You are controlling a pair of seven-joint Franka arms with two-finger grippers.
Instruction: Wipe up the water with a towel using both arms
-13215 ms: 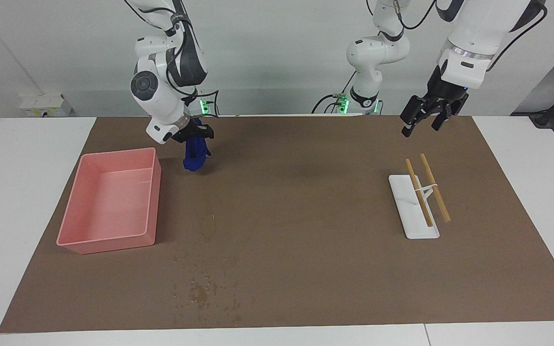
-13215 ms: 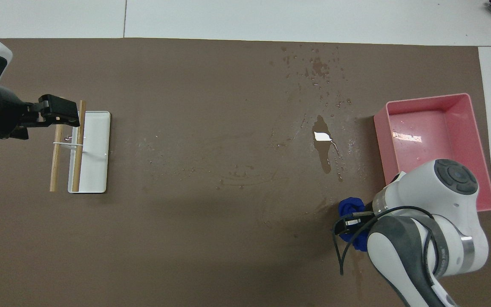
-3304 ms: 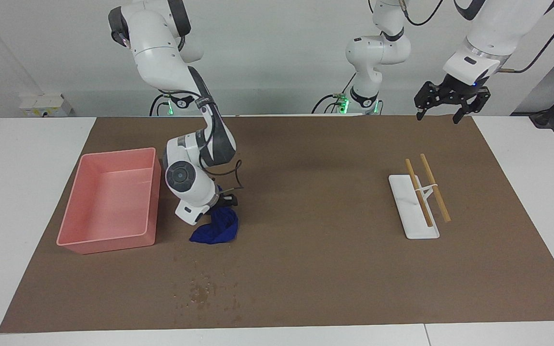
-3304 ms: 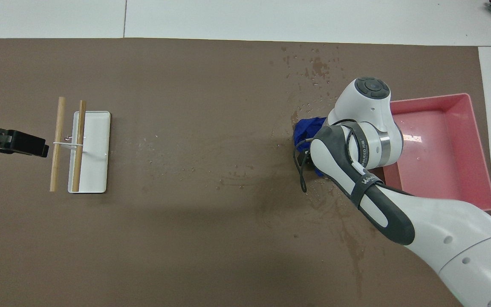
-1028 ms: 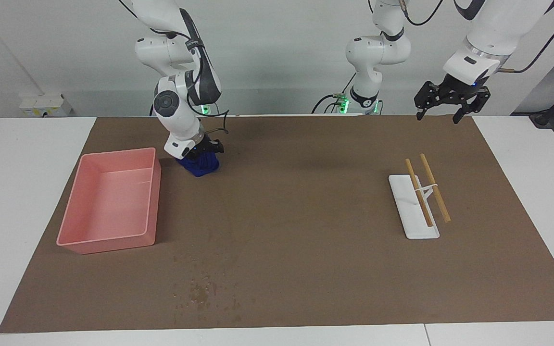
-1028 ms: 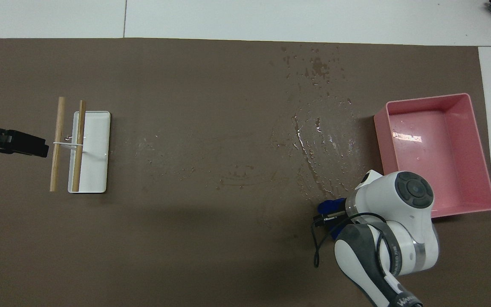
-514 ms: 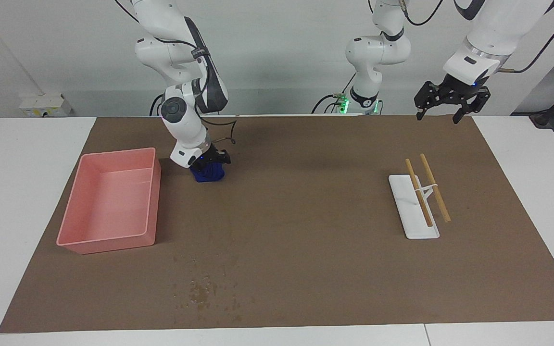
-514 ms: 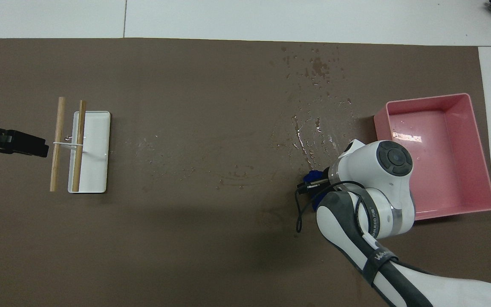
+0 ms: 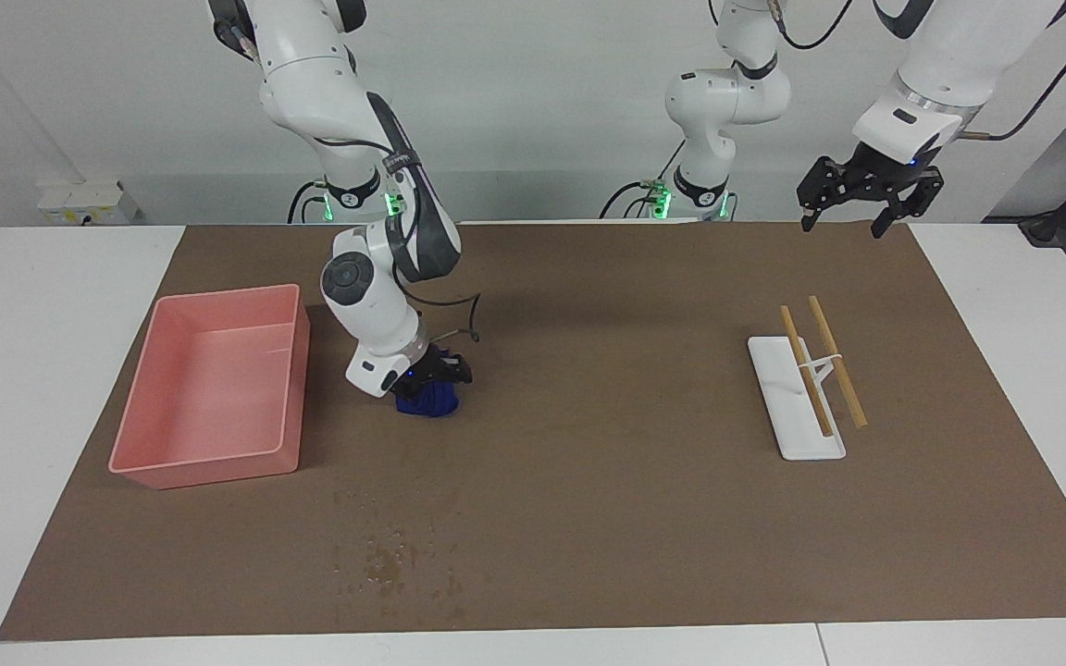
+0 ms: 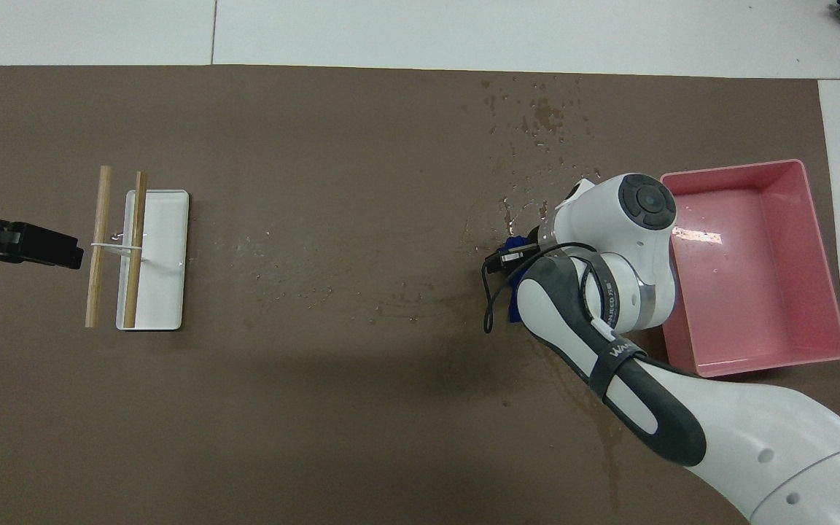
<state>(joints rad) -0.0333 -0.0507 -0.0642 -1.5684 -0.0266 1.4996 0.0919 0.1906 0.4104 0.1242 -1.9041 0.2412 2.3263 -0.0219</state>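
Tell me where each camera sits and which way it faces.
Facing view: high across the table, looking at the robots; both arms partly cut off by the top edge, right gripper pressing the towel on the mat, left gripper waiting, open, above the mat's edge.
Overhead view: above the robots' end, looking forward and down; right arm entering, left gripper at the edge.
Shared: towel, tray, rack, water, half a turn apart.

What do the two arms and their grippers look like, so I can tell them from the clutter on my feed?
Both arms are glossy white shells with dark grey joint sections and round dark caps at the joints. The right arm carries a loose black cable and a dark strap with white lettering. The right gripper and left gripper are black, built of linked fingers. Green lights glow at the arm bases.
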